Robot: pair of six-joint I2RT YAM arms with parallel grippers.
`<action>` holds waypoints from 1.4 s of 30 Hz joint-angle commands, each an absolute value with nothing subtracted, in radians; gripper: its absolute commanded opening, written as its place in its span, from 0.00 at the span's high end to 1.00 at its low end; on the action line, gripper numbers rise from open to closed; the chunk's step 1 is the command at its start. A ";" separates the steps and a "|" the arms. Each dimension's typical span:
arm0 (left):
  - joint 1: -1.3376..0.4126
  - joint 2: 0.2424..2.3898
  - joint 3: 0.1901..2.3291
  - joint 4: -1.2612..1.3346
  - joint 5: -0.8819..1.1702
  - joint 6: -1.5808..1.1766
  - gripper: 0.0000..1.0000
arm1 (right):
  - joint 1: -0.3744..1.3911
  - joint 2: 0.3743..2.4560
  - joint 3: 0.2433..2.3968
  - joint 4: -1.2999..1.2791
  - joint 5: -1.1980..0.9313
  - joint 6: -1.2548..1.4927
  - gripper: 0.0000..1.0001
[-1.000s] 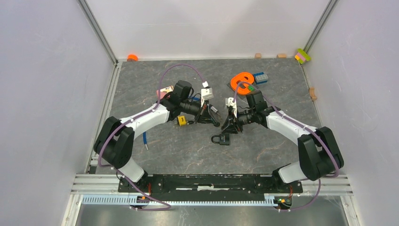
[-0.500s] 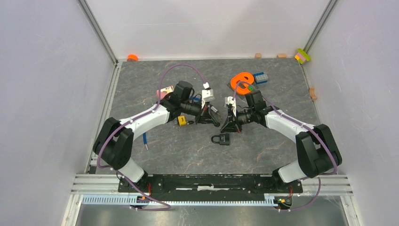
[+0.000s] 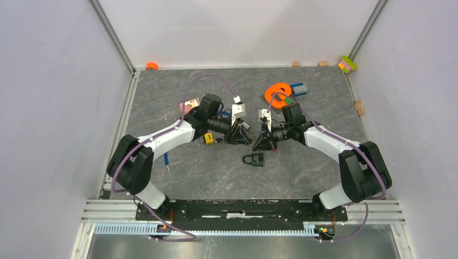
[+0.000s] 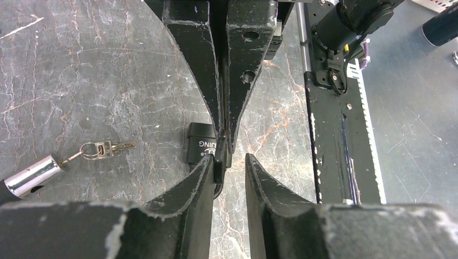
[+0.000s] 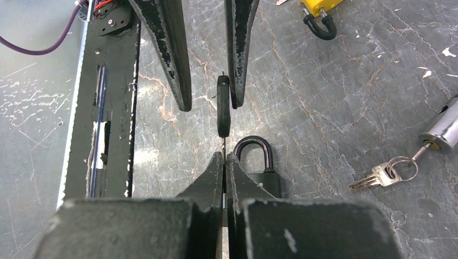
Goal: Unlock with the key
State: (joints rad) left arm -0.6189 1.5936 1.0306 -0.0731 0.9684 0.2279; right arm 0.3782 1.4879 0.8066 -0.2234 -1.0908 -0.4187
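Grey marbled stone tabletop sits inside white walls, with both arms meeting at its middle. The right gripper is pinched tight on the blade of a black-headed key, holding it above the table with the head pointing left. The left gripper faces it with its fingers parted narrowly around the key's head; one finger touches the head and the other stands clear of it. Just on the near side of the two grippers, a black padlock lies flat on the table with its shackle closed. On the far side lies a silver cylinder lock with a ring of small keys. A yellow padlock lies further left. Far right of the grippers are an orange ring-shaped piece and a blue block.
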 commanded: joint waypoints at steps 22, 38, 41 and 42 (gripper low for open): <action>-0.640 1.638 1.068 -0.012 1.011 0.166 0.70 | 0.367 1.490 0.818 -0.169 -1.124 -0.411 1.00; -0.640 1.648 1.063 0.048 0.991 0.114 0.67 | 0.368 1.497 0.818 -0.232 -1.130 -0.474 1.00; -0.640 1.649 1.063 0.062 0.991 0.102 0.68 | 0.368 1.501 0.819 -0.232 -1.136 -0.473 1.00; -0.640 1.650 1.063 0.064 0.991 0.099 0.69 | 0.368 1.502 0.819 -0.232 -1.139 -0.472 1.00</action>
State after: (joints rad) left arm -0.6312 1.6382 1.0321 0.0067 0.9775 0.1413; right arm 0.3710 1.4918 0.8066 -0.2283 -1.1095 -0.4519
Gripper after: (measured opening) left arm 0.327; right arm 0.011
